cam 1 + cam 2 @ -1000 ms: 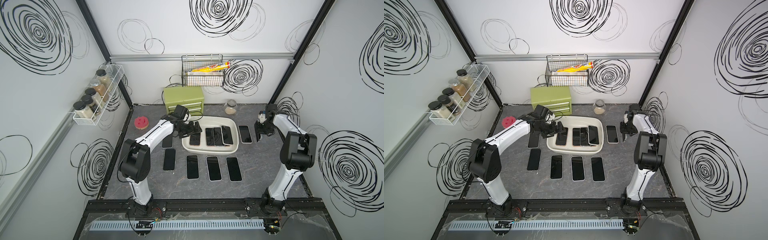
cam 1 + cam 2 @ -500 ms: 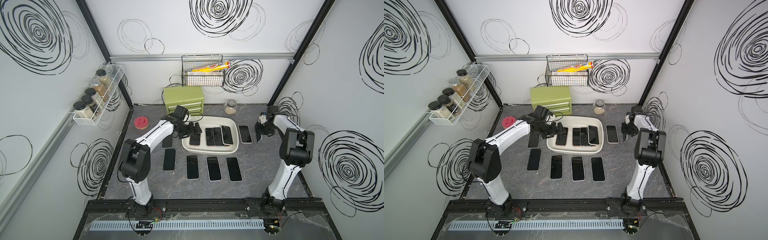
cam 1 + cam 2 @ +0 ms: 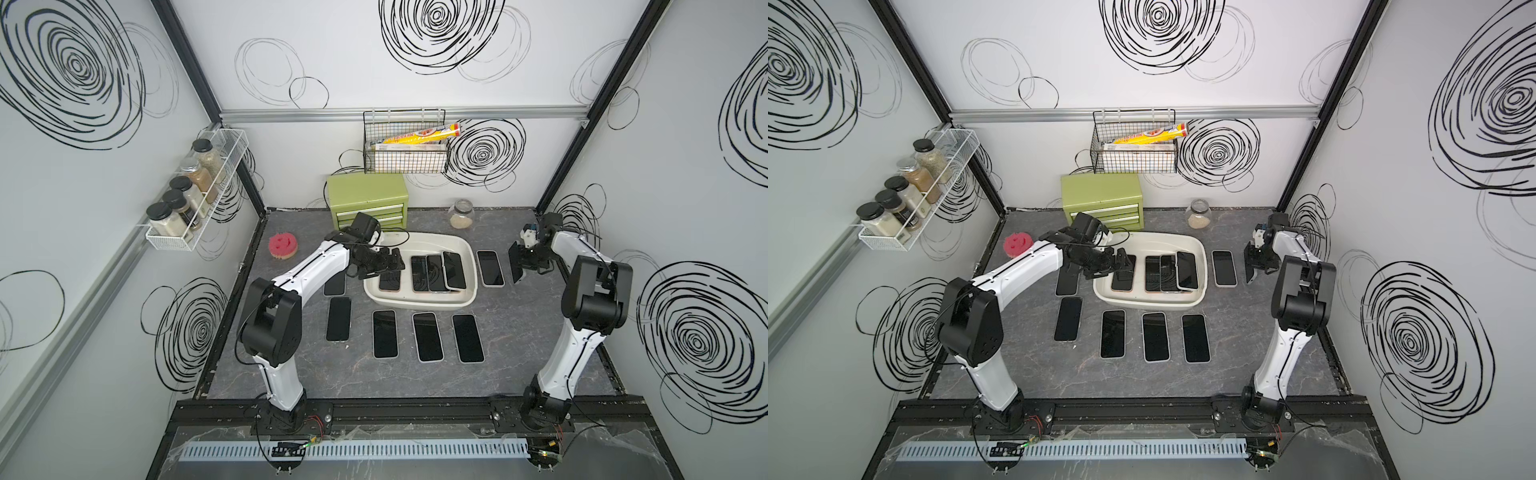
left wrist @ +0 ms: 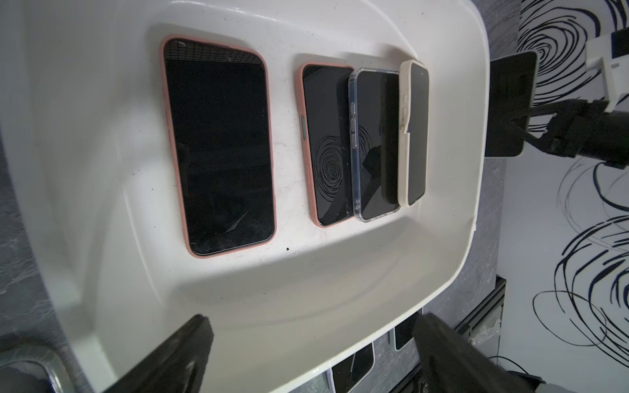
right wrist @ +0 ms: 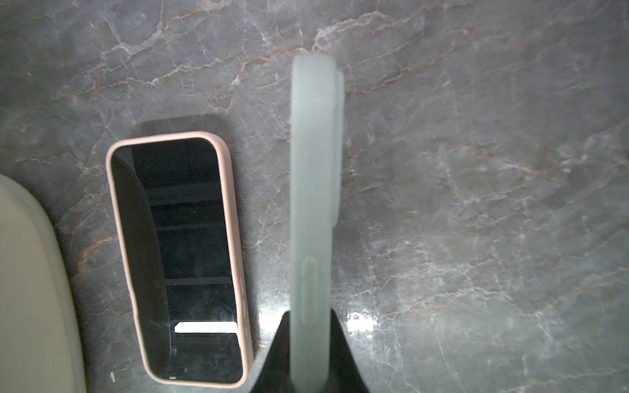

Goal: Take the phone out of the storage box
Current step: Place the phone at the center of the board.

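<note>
1. Room for moving is widest along the front edge of the table [image 3: 519, 365], in front of the row of three phones [image 3: 428, 336], and in a bare strip between the side phone [image 3: 490, 268] and the right wall.
2. The right gripper [image 3: 525, 266] is over that strip and pinches the held phone [image 3: 515, 262]. In the right wrist view this held phone [image 5: 311, 204] stands on its long edge, in a pale case, parallel to the side phone [image 5: 180, 258]. It is outside the storage box [image 3: 415, 305]. I cannot tell if it touches the table.
3. The left gripper [image 3: 388, 264] hangs over the left end of the storage box with its claw spread wide and nothing in it.
4. The storage box [image 4: 306, 306] holds four phones, screens up: a single phone [image 4: 218, 146] alone at the left, then three overlapped phones [image 4: 374, 143], of which the cream-cased phone [image 4: 413, 132] rests with its left edge on the clear-cased one.
5. Left of the box two more phones lie flat; the farther one [image 3: 335, 282] is partly under the left arm.
6. Behind the box stand a green chest [image 3: 367, 195] with closed drawers and a glass jar [image 3: 461, 214]. The wire basket [image 3: 405, 160] on the back wall holds a yellow tube [image 3: 424, 134].
</note>
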### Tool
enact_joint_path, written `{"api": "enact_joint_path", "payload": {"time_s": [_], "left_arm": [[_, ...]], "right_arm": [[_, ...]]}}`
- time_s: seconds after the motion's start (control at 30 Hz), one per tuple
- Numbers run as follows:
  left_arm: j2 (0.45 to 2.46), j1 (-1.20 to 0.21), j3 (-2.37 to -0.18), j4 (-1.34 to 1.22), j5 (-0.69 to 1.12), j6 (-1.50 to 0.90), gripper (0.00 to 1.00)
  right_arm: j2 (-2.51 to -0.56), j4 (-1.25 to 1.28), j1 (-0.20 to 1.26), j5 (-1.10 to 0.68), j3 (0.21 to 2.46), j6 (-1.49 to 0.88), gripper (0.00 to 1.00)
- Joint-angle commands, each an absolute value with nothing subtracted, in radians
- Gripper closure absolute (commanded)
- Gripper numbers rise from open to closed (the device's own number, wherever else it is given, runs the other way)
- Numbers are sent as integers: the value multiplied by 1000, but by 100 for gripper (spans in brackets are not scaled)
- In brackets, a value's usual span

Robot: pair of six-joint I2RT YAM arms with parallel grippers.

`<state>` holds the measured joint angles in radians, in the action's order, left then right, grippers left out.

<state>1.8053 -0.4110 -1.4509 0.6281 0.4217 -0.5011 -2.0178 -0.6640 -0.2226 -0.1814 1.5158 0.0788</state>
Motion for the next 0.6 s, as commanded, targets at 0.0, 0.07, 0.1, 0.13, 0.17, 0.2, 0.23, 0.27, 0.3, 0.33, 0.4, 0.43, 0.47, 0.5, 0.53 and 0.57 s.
{"api": "enact_joint_path", "payload": {"time_s": [0.0, 0.07, 0.1, 0.13, 0.17, 0.2, 0.23, 0.27, 0.3, 0.33, 0.4, 0.43, 0.47, 0.5, 0.53, 0.57], "left_arm": [[1819, -421, -1460, 629, 411, -475, 1], [1822, -422, -1459, 630, 409, -473, 1], [1823, -421, -1460, 632, 407, -472, 1], [1824, -423, -1460, 632, 407, -471, 1], [1824, -422, -1459, 634, 405, -468, 1], [1825, -421, -1459, 634, 404, -468, 1], [1825, -422, -1457, 635, 403, -466, 1], [1823, -422, -1457, 637, 402, -464, 1], [1821, -422, -1455, 639, 398, -463, 1], [1821, -421, -1453, 640, 397, -463, 1], [1817, -421, -1449, 641, 393, -461, 1], [1817, -422, -1447, 641, 393, -461, 1], [1816, -422, -1447, 641, 393, -461, 1], [1816, -422, -1445, 643, 392, -461, 1], [1816, -422, -1445, 644, 390, -460, 1], [1816, -422, -1445, 644, 390, -461, 1]], "right_arm": [[-2043, -633, -232, -185, 1490, 78, 93], [-2048, -635, -235, -175, 1494, 76, 89], [-2051, -636, -236, -170, 1494, 76, 85], [-2055, -638, -239, -167, 1496, 73, 83], [-2060, -641, -242, -166, 1497, 71, 81], [-2065, -643, -244, -161, 1500, 68, 78], [-2071, -646, -248, -160, 1505, 65, 74], [-2076, -647, -250, -160, 1507, 61, 72], [-2082, -650, -253, -160, 1513, 59, 71], [-2089, -653, -255, -160, 1518, 57, 69], [-2101, -658, -259, -165, 1533, 52, 68], [-2109, -659, -261, -167, 1538, 49, 68], [-2117, -661, -261, -165, 1546, 48, 68], [-2126, -666, -262, -159, 1555, 45, 68], [-2134, -671, -263, -157, 1564, 42, 67], [-2138, -671, -265, -162, 1569, 40, 65]]}}
